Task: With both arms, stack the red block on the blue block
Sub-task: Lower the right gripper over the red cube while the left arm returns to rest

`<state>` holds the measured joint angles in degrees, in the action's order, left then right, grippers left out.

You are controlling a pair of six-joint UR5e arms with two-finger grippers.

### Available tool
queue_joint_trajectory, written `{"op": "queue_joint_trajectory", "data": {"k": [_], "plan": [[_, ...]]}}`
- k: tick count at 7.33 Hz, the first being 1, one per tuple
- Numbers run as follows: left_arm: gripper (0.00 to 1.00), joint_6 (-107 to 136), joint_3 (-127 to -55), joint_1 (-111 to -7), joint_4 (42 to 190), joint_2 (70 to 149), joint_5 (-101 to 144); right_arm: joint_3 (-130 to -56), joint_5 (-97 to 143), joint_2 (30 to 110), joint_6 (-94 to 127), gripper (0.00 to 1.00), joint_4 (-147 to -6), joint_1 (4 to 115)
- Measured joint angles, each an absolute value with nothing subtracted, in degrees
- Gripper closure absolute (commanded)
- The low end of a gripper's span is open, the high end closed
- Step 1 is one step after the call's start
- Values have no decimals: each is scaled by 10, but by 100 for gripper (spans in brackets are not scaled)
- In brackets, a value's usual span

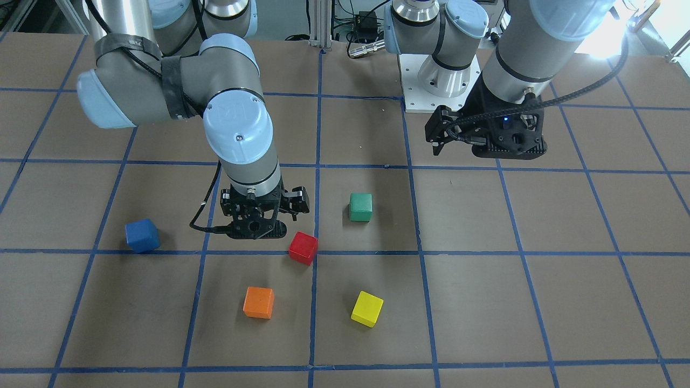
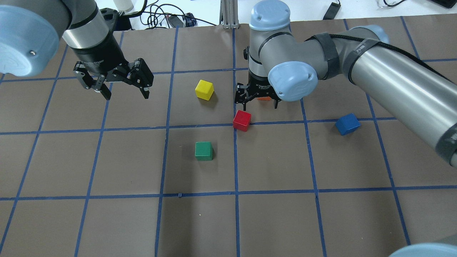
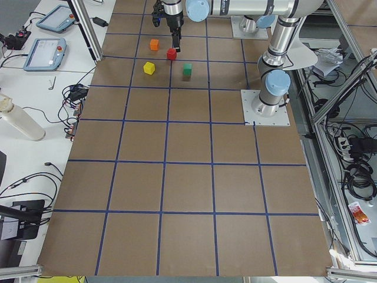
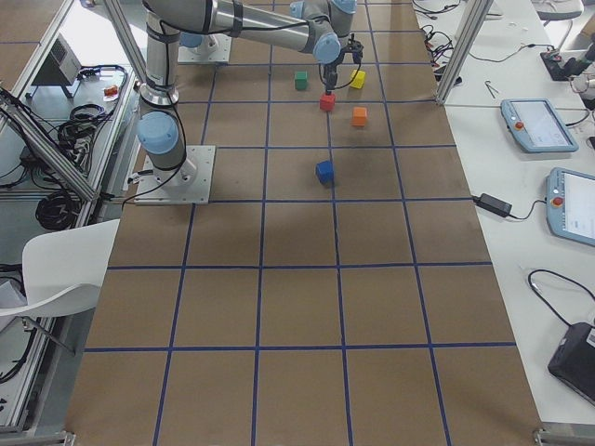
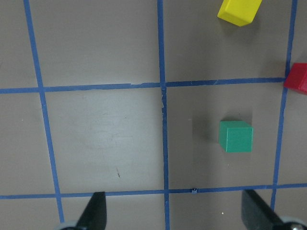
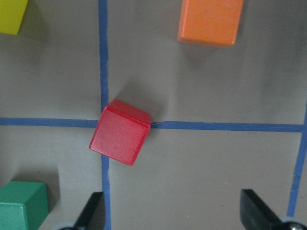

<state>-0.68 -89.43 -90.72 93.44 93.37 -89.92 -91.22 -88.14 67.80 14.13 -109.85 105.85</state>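
The red block [image 2: 242, 120] lies tilted on a blue tape crossing near the table's middle; it also shows in the front view [image 1: 303, 248] and the right wrist view [image 6: 120, 138]. The blue block [image 2: 347, 124] sits alone toward the robot's right, also seen in the front view [image 1: 142, 235]. My right gripper [image 2: 259, 104] is open and empty, hovering just beyond the red block, which lies left of centre between its fingers [image 6: 93, 213]. My left gripper [image 2: 126, 94] is open and empty, raised over bare table far left of the blocks.
An orange cube [image 1: 259, 302] lies beyond the right gripper, half hidden by it in the overhead view. A yellow cube [image 2: 204, 89] and a green cube [image 2: 204, 151] lie left of the red block. Brown table [image 2: 107, 214] carries a blue tape grid.
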Motion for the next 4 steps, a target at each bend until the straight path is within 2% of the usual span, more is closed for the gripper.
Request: {"op": "queue_joint_trajectory", "data": {"k": [4], "plan": [[0, -10, -929, -925, 906, 924, -899, -910, -863, 608, 252, 0, -1165, 1085]]}}
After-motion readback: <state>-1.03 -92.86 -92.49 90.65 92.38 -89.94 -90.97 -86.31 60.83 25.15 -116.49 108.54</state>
